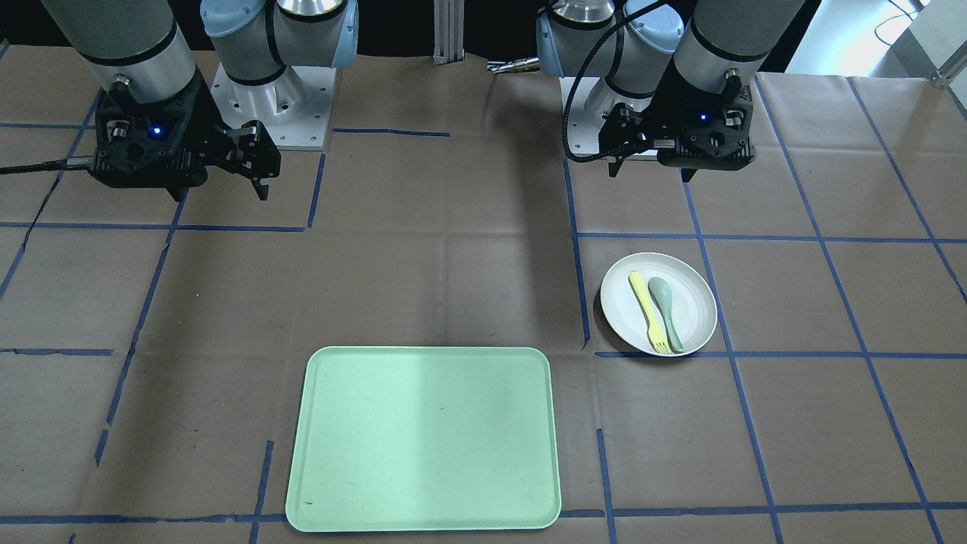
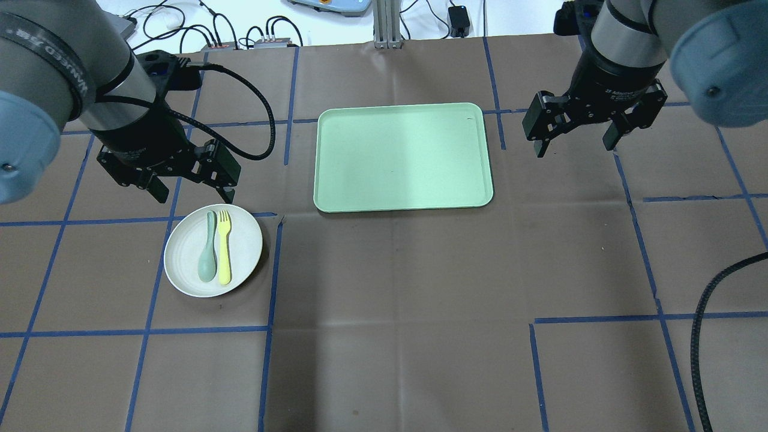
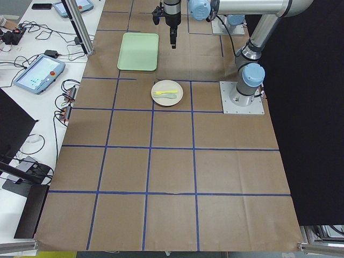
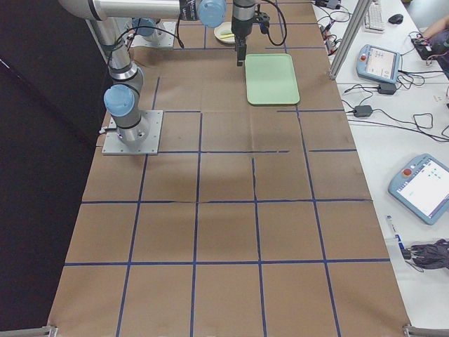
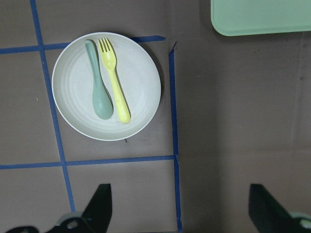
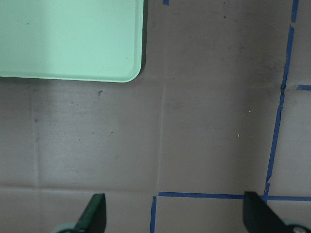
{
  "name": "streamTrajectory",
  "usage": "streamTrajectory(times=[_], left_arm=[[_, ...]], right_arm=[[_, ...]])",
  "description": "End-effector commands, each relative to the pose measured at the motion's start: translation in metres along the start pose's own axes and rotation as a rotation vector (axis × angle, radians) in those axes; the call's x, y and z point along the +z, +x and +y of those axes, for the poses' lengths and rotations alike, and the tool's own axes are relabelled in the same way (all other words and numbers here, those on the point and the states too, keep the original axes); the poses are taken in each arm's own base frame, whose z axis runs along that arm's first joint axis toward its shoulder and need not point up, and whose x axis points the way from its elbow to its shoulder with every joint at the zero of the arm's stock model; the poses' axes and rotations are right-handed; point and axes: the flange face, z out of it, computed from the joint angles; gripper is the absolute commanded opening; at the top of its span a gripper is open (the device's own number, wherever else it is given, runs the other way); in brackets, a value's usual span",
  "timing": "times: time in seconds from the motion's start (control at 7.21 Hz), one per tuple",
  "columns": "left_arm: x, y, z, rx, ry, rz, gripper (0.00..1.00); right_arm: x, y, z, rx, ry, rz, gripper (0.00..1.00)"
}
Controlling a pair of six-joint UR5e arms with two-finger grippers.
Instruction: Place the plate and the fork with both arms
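Observation:
The off-white plate [image 2: 180, 264] lies on the table on my left side and shows in the front view [image 1: 699, 317] and the left wrist view [image 5: 73, 104]. The pale-yellow fork [image 2: 224, 247] [image 1: 648, 301] [image 5: 114, 88] lies on it beside a grey-green spoon [image 2: 207, 255] [image 5: 98, 85]. My left gripper [image 2: 193, 193] [image 1: 651, 168] [image 5: 182, 208] hovers open and empty near the plate. My right gripper [image 2: 575, 144] [image 1: 219, 189] [image 6: 176, 216] hovers open and empty to the right of the tray, over bare table.
A rectangular mint-green tray [image 2: 402, 156] [image 1: 423, 438] lies at the table's middle, on the far side, with nothing on it; a corner of it shows in the right wrist view [image 6: 68, 39]. Brown paper with blue tape lines covers the table. Cables and pendants lie beyond the far edge.

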Motion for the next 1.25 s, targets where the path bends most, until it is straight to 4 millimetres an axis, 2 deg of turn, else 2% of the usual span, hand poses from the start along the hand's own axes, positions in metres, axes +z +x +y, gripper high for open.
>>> streamTrajectory(times=[0.0,0.42,0.69,0.83,1.11], left_arm=[[-0.004,0.000,0.002,-0.007,0.007,-0.001,1.00],[0.009,-0.008,-0.008,-0.014,-0.017,0.004,1.00],[0.034,-0.032,-0.030,-0.023,-0.073,0.023,1.00],[0.047,-0.043,-0.048,0.021,-0.067,0.028,1.00],[0.071,-0.077,-0.068,0.049,-0.075,0.050,0.99]], right_arm=[[-0.001,0.000,0.000,0.000,0.001,0.000,1.00],[0.000,0.000,0.000,0.000,-0.001,0.000,1.00],[0.000,0.000,0.000,0.000,-0.001,0.000,1.00],[0.000,0.000,0.000,0.000,-0.001,0.001,1.00],[0.000,0.000,0.000,0.000,-0.001,0.000,1.00]])
